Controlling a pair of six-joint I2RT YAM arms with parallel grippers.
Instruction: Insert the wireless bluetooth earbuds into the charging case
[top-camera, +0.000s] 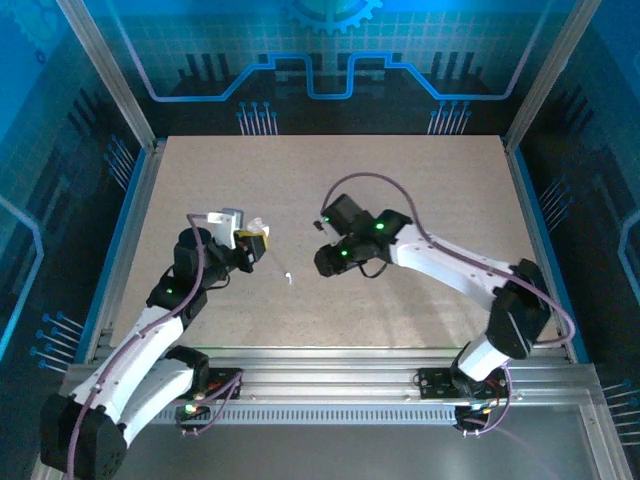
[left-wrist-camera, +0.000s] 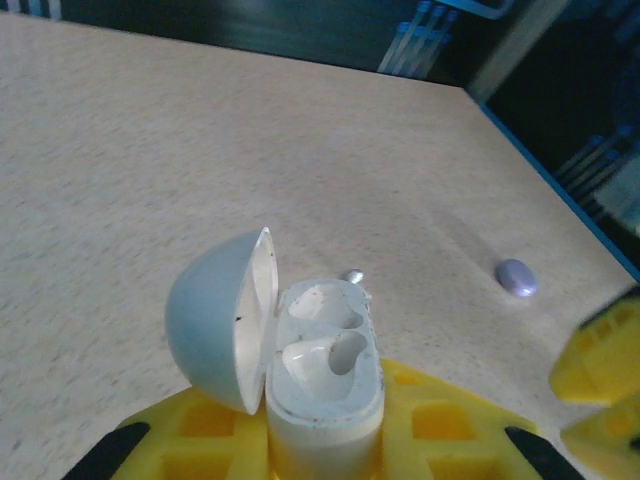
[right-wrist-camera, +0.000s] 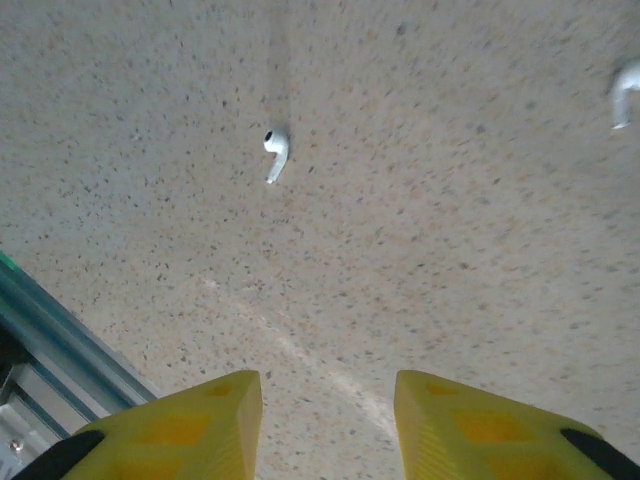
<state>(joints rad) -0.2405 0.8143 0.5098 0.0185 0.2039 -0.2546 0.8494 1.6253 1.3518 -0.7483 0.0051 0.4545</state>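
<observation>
My left gripper (left-wrist-camera: 325, 440) is shut on the charging case (left-wrist-camera: 325, 375), a white case held upright between the yellow fingers. Its domed lid (left-wrist-camera: 215, 320) is swung open to the left, and two moulded hollows show in its top. From above, the left gripper (top-camera: 255, 240) is left of the table's centre. One white earbud (right-wrist-camera: 275, 152) lies on the table ahead of my right gripper (right-wrist-camera: 328, 385), which is open with bare table between its fingers. Another white earbud (right-wrist-camera: 625, 90) lies at the right edge. From above, an earbud (top-camera: 288, 277) lies between the two grippers, and the right gripper (top-camera: 322, 264) hovers just right of it.
A pale lavender piece (left-wrist-camera: 517, 277) lies on the speckled table (top-camera: 400, 190) to the right of the case, and a small silvery bit (left-wrist-camera: 353, 274) lies just behind it. The right gripper's yellow fingers (left-wrist-camera: 600, 385) enter at the right. The metal rail (right-wrist-camera: 50, 340) marks the table's near edge.
</observation>
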